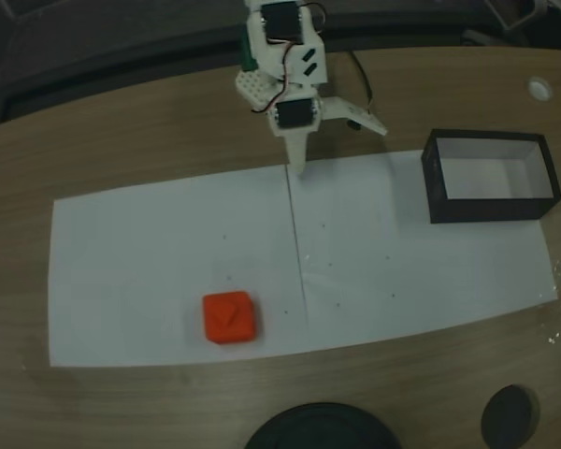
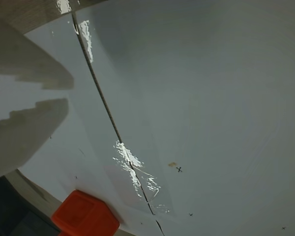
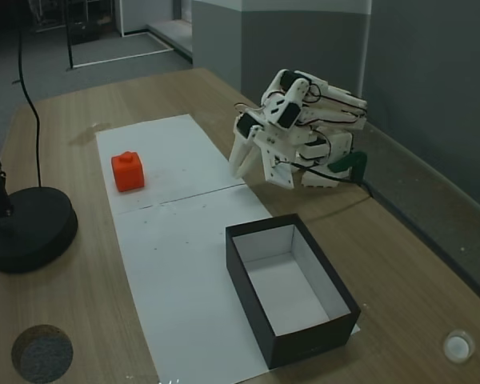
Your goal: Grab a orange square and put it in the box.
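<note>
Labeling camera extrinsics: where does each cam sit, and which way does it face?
A fixed view: high, opposite the arm, looking down on the white sheet, cube, box; the arm's shut pincer shows at top.
Wrist view: on the arm, looking down along the sheet; pincer fingers at left, cube at bottom.
Another fixed view: beside the table, angled down; folded arm with pincer.
Shared: all see the cube; both fixed views the box.
</note>
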